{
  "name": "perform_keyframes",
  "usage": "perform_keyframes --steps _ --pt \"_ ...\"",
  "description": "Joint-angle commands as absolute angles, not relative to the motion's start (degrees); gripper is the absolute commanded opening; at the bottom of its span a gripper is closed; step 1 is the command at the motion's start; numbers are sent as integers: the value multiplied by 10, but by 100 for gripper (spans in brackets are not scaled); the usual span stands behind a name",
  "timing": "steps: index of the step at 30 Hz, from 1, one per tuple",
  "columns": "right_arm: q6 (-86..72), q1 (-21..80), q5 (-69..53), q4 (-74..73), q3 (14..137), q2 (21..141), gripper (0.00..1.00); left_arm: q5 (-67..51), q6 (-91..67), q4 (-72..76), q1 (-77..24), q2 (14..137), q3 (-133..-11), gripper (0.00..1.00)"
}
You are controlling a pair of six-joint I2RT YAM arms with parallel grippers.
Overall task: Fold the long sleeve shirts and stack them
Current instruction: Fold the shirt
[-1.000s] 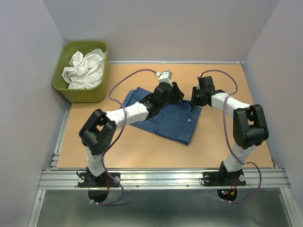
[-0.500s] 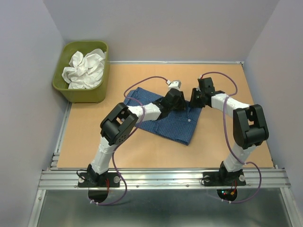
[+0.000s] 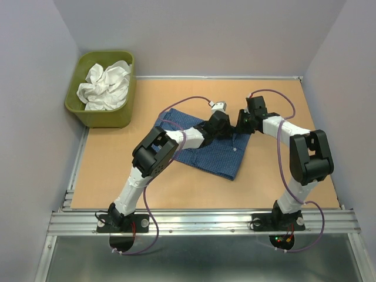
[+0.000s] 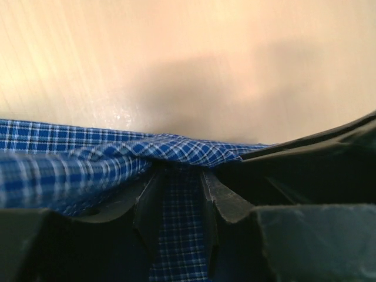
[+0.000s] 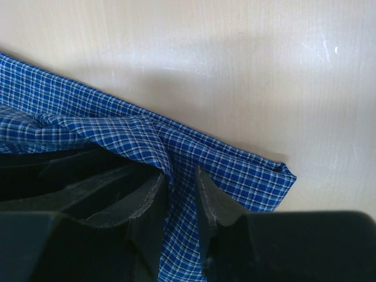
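Two arms meet over a blue checked shirt (image 3: 218, 154) lying partly folded at the middle of the wooden table (image 3: 111, 176), seen from the overhead camera. Both claws sit side by side on the shirt's upper edge, just right of centre in the frame.

The left gripper (image 4: 179, 188) has its jaws drawn in on a raised pucker of checked cloth, which runs down between the fingers in the wrist view. It is not yet clamped on the fabric. The right gripper (image 5: 181, 194) likewise is still slightly open over a ridge of the same cloth beside the shirt's squared corner, with bare tabletop beyond it.

The step in hand appears to be the grip before a fold, with each claw taking its share of the far edge. The next move would seem to call for both arms to lift together and carry that edge toward the bottom of the frame. They would need to move in step, so the cloth stays taut between them and lands flat rather than bunched.

A crumpled white garment (image 3: 106, 85) waits in the olive-green tub (image 3: 103, 117) at the upper left, well apart from the arms and not yet folded.
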State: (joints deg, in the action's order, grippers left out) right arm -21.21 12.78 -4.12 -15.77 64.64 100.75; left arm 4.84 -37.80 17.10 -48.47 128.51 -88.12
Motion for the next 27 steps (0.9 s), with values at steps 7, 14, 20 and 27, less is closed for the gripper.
perform_keyframes --steps 7,14,20,27 --pt "-209 120 -44 -134 628 976 31 28 -384 194 -472 1290 -916 41" --pt "-213 120 -53 -134 631 982 31 3 -382 221 -473 1292 -906 37" --pt "-213 120 -55 -134 631 962 31 -20 -387 223 -473 1301 -912 17" --pt "-214 120 -40 -134 621 923 32 6 -387 186 -473 1274 -910 0"
